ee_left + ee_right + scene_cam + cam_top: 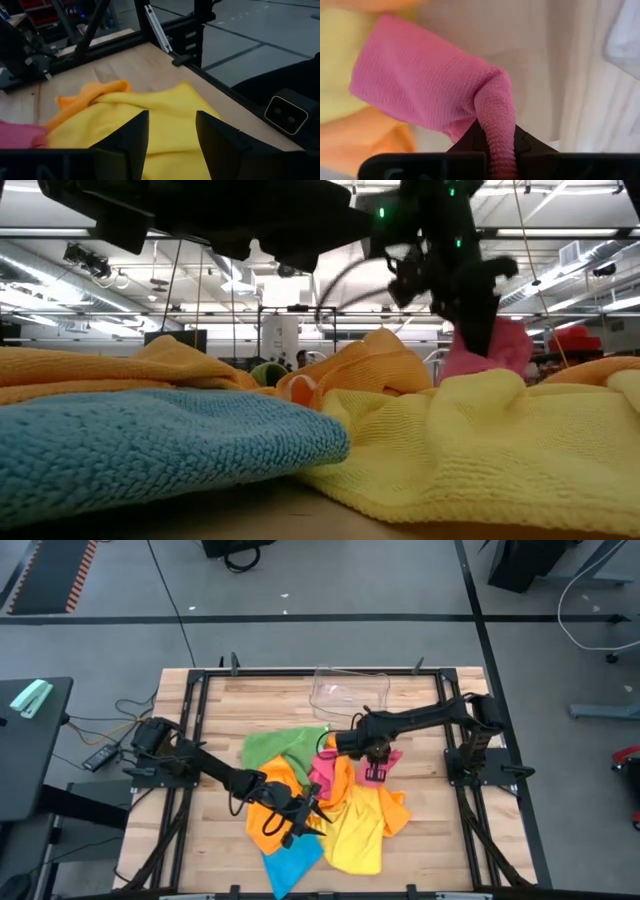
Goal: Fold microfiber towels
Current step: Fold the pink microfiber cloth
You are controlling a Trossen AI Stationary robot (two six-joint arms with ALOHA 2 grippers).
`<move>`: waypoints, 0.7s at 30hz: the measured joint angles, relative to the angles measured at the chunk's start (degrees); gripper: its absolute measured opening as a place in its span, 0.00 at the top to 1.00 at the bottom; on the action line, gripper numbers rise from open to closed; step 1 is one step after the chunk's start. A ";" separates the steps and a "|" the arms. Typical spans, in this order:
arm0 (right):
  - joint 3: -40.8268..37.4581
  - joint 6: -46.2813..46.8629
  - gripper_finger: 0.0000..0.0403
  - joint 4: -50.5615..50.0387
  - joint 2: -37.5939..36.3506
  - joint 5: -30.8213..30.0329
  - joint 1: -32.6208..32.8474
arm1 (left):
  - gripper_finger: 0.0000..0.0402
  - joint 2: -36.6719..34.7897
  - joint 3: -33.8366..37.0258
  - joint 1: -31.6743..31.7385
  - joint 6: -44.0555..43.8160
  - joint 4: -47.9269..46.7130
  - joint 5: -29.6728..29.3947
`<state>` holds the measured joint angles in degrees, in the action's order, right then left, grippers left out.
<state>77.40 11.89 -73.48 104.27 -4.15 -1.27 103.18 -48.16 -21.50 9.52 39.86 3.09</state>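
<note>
Right end effector (pixel 375 772) pinches the pink towel (pixel 325 772) above the heap of towels mid-surface; left end effector (pixel 303 820) hangs part open over the yellow towel (pixel 270 802). Low view: pink cloth dangles, probably partly clear. Right wrist view: pinched at a bunched edge, so lift slowly, straight up.

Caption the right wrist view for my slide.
Right gripper shut on pink towel, lifted above the table.

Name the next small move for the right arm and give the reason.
Probably lift the pink towel higher and away from the pile: the right pincer is shut on its edge, yet it still lies against the yellow towel. The left pincer hovers part open over the yellow one.
</note>
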 joint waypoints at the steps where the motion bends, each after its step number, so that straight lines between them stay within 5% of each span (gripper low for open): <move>1: -0.82 -0.39 0.95 0.01 0.00 -1.34 -0.96 | 0.57 0.00 0.00 0.00 -0.09 -0.34 -0.02; 13: -7.56 -8.27 0.95 0.74 0.00 -11.29 -11.66 | 0.57 0.00 0.00 0.00 -1.47 -5.51 -0.06; 21: -10.12 -5.15 0.95 9.64 0.00 -19.12 -9.11 | 0.57 0.00 0.00 0.00 -1.42 -6.80 -0.04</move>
<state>67.28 6.74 -63.84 104.27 -23.27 -10.39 103.18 -48.16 -21.50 8.11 33.07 3.05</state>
